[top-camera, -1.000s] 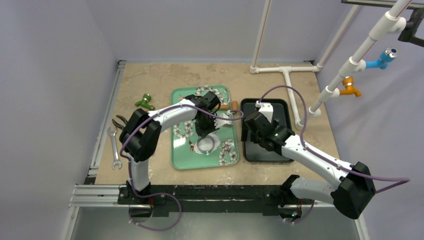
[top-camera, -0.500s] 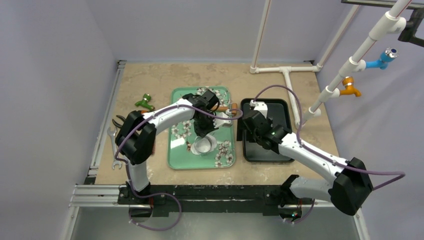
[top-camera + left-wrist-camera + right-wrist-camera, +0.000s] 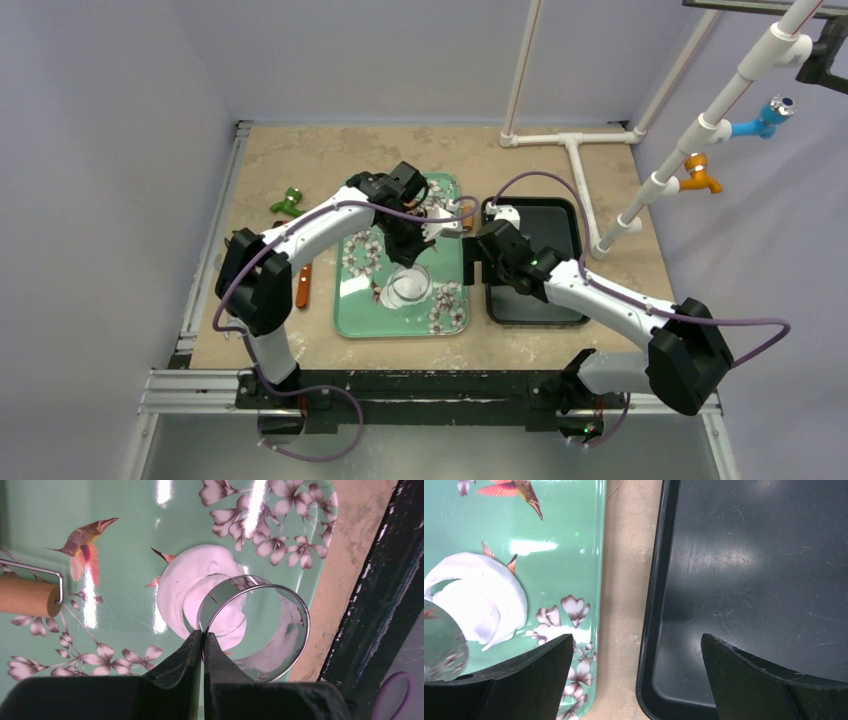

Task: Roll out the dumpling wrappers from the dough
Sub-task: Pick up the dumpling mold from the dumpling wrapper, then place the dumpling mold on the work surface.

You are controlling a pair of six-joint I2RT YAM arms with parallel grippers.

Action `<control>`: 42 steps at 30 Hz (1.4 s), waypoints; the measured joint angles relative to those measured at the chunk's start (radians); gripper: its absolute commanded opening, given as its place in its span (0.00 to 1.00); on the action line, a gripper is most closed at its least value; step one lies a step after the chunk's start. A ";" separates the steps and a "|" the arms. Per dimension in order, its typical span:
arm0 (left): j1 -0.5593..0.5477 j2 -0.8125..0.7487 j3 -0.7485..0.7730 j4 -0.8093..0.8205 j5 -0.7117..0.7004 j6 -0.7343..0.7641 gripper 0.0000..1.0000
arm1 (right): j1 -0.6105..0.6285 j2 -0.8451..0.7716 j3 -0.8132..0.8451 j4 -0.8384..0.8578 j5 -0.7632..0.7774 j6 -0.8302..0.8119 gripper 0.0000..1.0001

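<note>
Tan desk (image 3: 300,160) carries a green tray (image 3: 352,300) at centre frame and a black tray (image 3: 560,225) just right of it. Over the gap between them the right gripper (image 3: 636,639) hangs spread. Flattened dough (image 3: 175,587) lies on the green tray, where the left gripper (image 3: 202,640) pinches a metal ring (image 3: 300,610) overlapping it.

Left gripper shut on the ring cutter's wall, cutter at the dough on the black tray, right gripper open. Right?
One slip: the dough lies on the green floral tray, not the black tray; the left wrist view shows it. Rest holds: left gripper shut on the wall of the ring cutter, right gripper open.
</note>
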 measured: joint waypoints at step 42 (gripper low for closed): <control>0.470 0.188 0.189 0.033 -0.072 -0.085 0.88 | 0.002 -0.008 0.023 0.002 0.000 -0.019 0.98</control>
